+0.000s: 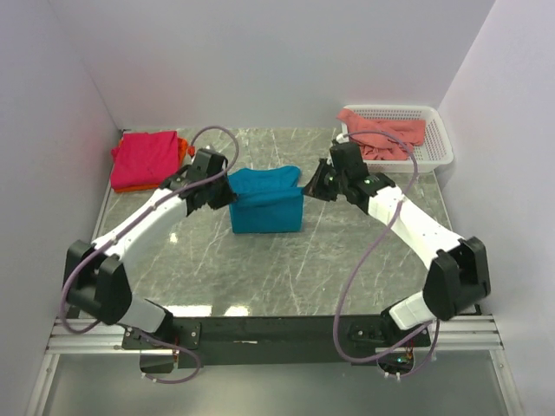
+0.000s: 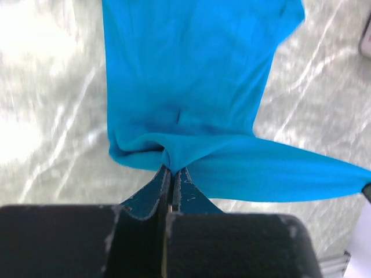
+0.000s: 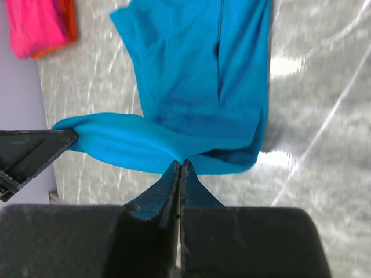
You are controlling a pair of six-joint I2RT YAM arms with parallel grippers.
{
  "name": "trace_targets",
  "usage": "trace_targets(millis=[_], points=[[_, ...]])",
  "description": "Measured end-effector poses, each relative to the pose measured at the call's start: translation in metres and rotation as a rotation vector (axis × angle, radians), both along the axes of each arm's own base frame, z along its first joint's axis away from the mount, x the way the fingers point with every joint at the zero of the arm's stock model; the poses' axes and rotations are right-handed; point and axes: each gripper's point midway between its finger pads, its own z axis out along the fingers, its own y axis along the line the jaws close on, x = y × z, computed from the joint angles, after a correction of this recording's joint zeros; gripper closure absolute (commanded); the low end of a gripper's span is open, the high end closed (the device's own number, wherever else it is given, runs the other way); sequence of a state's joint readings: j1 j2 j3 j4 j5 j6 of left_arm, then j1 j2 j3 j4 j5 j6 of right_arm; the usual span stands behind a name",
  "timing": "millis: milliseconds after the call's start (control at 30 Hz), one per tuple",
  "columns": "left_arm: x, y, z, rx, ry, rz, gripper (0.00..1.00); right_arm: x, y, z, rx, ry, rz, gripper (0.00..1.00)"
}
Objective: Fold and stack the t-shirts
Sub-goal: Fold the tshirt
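Note:
The teal-blue t-shirt (image 1: pixel 265 201) hangs folded between both grippers over the table's middle. My left gripper (image 1: pixel 227 196) is shut on its left top corner; the left wrist view shows the pinch (image 2: pixel 171 169) under the cloth (image 2: pixel 191 87). My right gripper (image 1: pixel 310 184) is shut on its right top corner, with the pinch showing in the right wrist view (image 3: pixel 181 164) below the shirt (image 3: pixel 197 81). The magenta-pink t-shirt (image 1: pixel 145 158) lies folded on the orange one (image 1: pixel 183 146) at far left. The salmon-pink t-shirt (image 1: pixel 388 134) lies in the basket.
A white mesh basket (image 1: pixel 440 137) stands at the back right. White walls close in the grey marbled table (image 1: pixel 260 277) on the left, back and right. The pink and orange stack also shows in the right wrist view (image 3: pixel 40 26).

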State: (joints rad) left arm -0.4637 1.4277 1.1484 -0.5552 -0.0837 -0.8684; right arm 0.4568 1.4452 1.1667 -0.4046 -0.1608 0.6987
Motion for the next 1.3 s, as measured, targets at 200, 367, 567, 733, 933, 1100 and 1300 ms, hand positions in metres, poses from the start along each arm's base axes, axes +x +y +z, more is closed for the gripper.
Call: trace_targets(millis=[200, 367, 567, 733, 933, 1100, 1300], points=[[0.045, 0.007, -0.009, 0.033, 0.012, 0.022, 0.99, 0.037, 0.006, -0.007, -0.017, 0.011, -0.011, 1.00], [0.075, 0.013, -0.018, 0.045, 0.024, 0.035, 0.99, 0.073, 0.009, -0.023, -0.038, 0.022, -0.022, 1.00], [0.114, 0.015, -0.027, 0.043, 0.020, 0.041, 0.99, 0.121, 0.013, -0.032, -0.043, 0.003, -0.019, 1.00], [0.136, 0.017, -0.049, 0.057, 0.048, 0.041, 0.99, 0.156, 0.020, -0.047, -0.023, 0.012, -0.008, 1.00], [0.155, 0.021, -0.070, 0.079, 0.085, 0.040, 0.43, 0.172, 0.018, -0.083, -0.028, 0.076, -0.020, 0.40], [0.164, 0.032, -0.071, 0.090, 0.090, 0.057, 0.01, 0.183, 0.012, -0.080, -0.041, 0.069, -0.008, 0.30], [0.144, 0.040, -0.074, 0.089, 0.102, 0.057, 0.01, 0.139, -0.004, -0.071, -0.041, 0.067, 0.009, 0.21]])
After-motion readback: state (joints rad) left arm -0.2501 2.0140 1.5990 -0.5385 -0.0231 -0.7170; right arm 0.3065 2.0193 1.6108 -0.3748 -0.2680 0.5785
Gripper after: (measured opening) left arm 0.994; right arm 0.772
